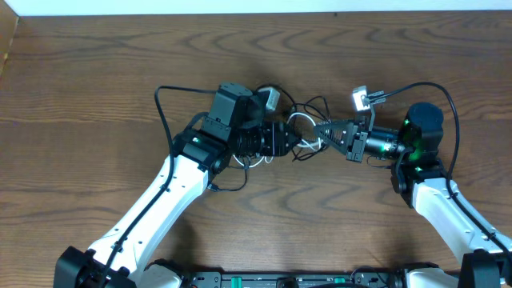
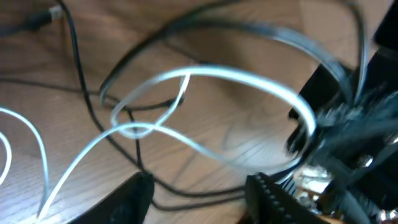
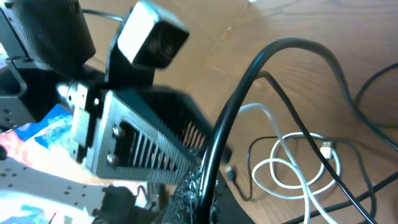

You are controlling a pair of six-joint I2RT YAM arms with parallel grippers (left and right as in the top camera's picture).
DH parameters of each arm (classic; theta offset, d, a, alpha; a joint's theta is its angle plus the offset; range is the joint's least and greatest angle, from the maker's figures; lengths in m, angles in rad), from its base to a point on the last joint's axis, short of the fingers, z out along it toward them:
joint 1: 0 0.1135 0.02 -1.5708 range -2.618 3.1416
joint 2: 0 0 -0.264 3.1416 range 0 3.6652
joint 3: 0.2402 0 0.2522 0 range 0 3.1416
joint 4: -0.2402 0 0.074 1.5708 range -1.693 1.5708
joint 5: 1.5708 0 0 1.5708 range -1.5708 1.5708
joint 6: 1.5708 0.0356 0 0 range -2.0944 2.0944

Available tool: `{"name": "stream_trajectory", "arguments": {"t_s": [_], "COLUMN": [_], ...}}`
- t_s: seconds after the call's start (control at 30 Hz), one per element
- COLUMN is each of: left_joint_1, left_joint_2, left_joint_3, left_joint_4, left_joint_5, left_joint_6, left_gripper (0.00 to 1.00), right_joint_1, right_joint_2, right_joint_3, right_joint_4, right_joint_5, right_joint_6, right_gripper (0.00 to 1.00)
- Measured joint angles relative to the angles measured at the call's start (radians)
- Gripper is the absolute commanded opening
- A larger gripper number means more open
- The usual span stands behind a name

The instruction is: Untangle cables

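Centrally, on the wooden table (image 1: 96, 80), a single tangle of cables is recorded between the two arms.

Left gripper (image 2: 199, 186): fingers spread wide, nothing clamped. It is judged to be held so in order to frame the crossing before a strand is chosen.

White cable (image 2: 236, 78): thrown up in a tall loop that crosses itself low down, with further coils lying flat beside it. The loop is placed just beyond the left fingertips.

Black cable (image 2: 78, 68): threaded through and around the white loop, with one strand passing across the gap between the left fingers.

Right gripper (image 1: 322, 134): set on the opposite side, close against the tangle, presumably so that the cords can be drawn apart in opposing directions. Its jaws are shut, but whether they are clamped on a cord cannot be told, since the right wrist view is crowded by a ridged pad and a dark cord, and the left wrist view is smeared there.

Not catalogued: plug ends — too small or blurred to be listed with confidence. Part of the tangle is covered from above by both grippers.
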Motion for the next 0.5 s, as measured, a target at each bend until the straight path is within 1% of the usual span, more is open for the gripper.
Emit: {"name": "stream_trajectory", "arguments": {"t_s": [0.13, 0.33, 0.5], "left_joint_1": [0.000, 0.000, 0.000], "left_joint_2": [0.000, 0.000, 0.000], "left_joint_3": [0.000, 0.000, 0.000], "left_joint_4": [0.049, 0.048, 0.007], "left_joint_5": [-0.018, -0.048, -0.068], "left_joint_6": [-0.007, -0.007, -0.007], "left_gripper": [0.58, 0.58, 0.59], "right_joint_1": [0.011, 0.014, 0.014], "right_joint_2": [0.000, 0.000, 0.000], "right_joint_3": [0.000, 0.000, 0.000], "right_joint_4": [0.000, -0.003, -0.114], "right_joint_5": [-0.044, -0.063, 0.000], "right_joint_6": [0.007, 0.022, 0.029], "right_gripper": [0.01, 0.01, 0.01]}}
